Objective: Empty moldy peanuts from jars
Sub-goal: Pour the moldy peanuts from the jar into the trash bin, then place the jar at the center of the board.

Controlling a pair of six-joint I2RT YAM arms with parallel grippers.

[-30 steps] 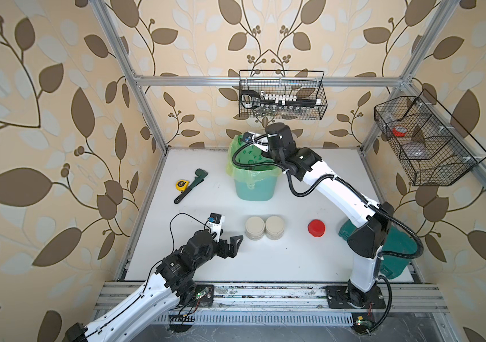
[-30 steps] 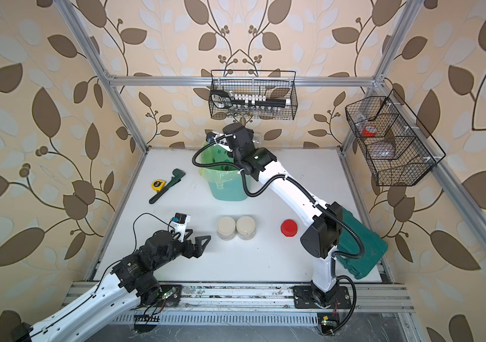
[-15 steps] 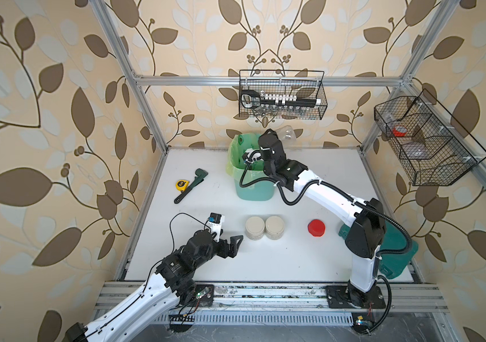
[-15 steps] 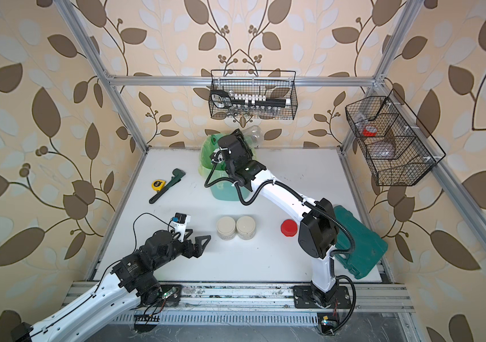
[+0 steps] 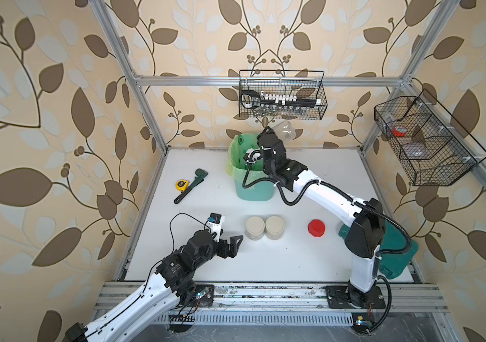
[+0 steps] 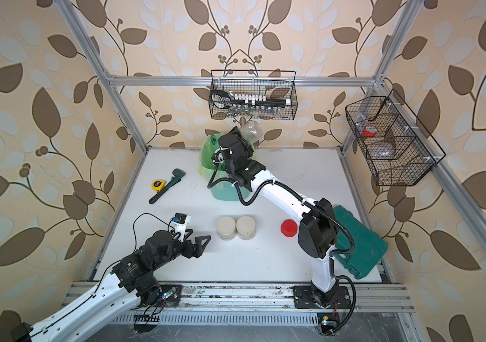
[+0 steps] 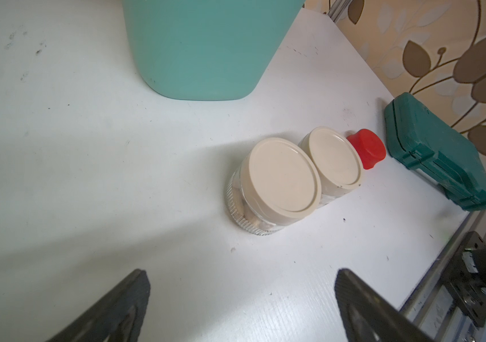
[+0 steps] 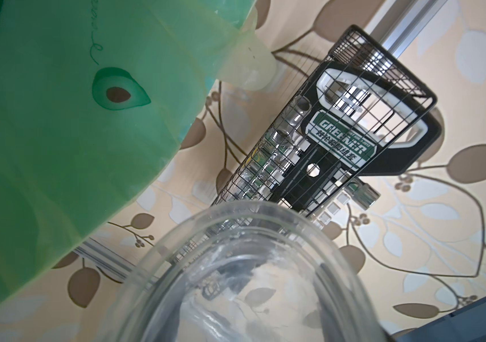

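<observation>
Now the right gripper [image 5: 276, 134] is clamped on a clear jar [image 5: 286, 129], tilted by the bin [image 5: 255, 189] rim, upper centre in both top views. Its glass shows clear right through. Lower left, the left gripper [image 5: 233, 243] has its jaws spread wide, holding nothing, near two lidded short jars [image 5: 255, 227] at centre.

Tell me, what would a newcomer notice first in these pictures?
The right gripper holds a tilted clear jar high by the mint-green bin at the back. Nearer the front, two short jars with beige lids stand together, a red lid lies beside them, and the open left gripper faces them.
</observation>
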